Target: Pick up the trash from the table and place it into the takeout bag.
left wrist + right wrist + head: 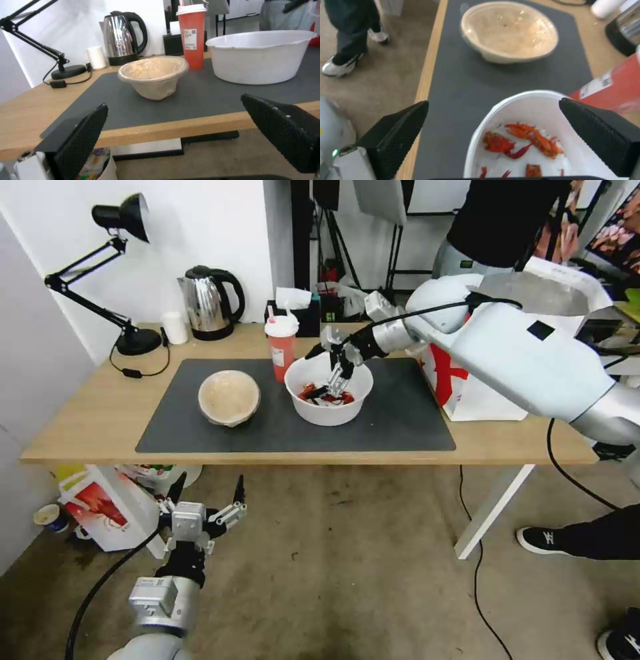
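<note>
Right gripper (333, 370) is reaching out over the table (100, 413), sitting right above the white bowl (328, 397) w/ the red crayfish scraps (520, 142) in it. Fingers are spread wide, nothing pinched; in the right wrist view one pad sits over the bowl's inside and the other out over the dark mat (400, 413), so the near rim sits between them. Can't tell if they're touching the rim tho.

Red cup (281, 347) w/ lid + straw stands upright just behind the white bowl, near its left edge. Beige bowl (229, 397) sits on the mat to the left, apart from both.

Takeout bag (467, 393) stands on the table's right end, just beside the mat, partly hidden behind the right arm.

Left gripper (207, 493) hangs in front of the table edge, a little higher than the top, fingers spread, holding nothing. It faces the beige bowl.
</note>
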